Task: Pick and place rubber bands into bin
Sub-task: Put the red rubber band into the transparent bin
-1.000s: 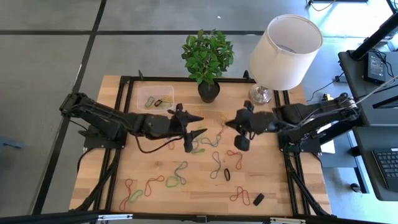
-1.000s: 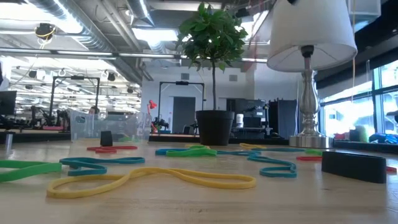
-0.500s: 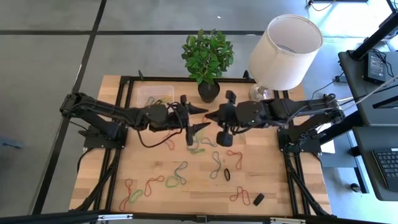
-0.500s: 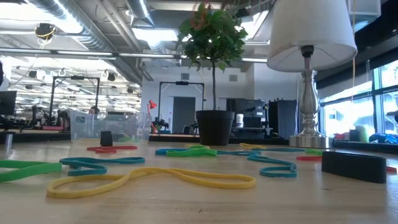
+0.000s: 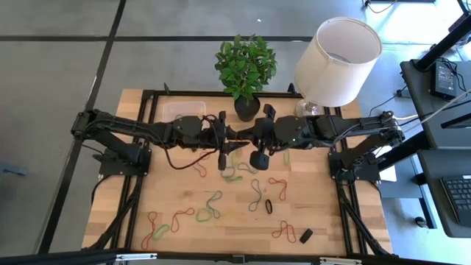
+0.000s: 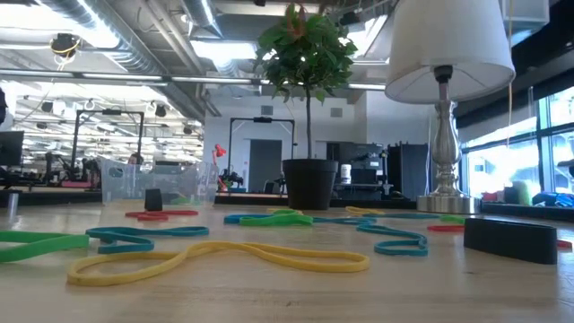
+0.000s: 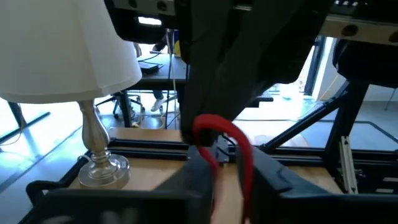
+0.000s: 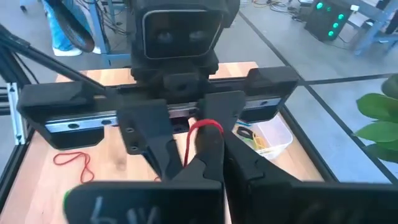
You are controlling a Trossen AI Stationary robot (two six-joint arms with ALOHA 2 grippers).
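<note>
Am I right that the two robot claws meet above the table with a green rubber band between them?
Nearly, but the rubber band is red, not green, as the right wrist view shows. The left gripper and right gripper do meet above the table.

Open-plan lab or workshop. Exposed ducts (image 6: pixel 134 36) and strip lights (image 6: pixel 220 49) overhead, polished concrete floor (image 5: pixel 59 66), metal frames (image 6: pixel 260 152) behind. Wooden table (image 5: pixel 331 228) on black rails; computer desk (image 5: pixel 441 110) beside it.
</note>
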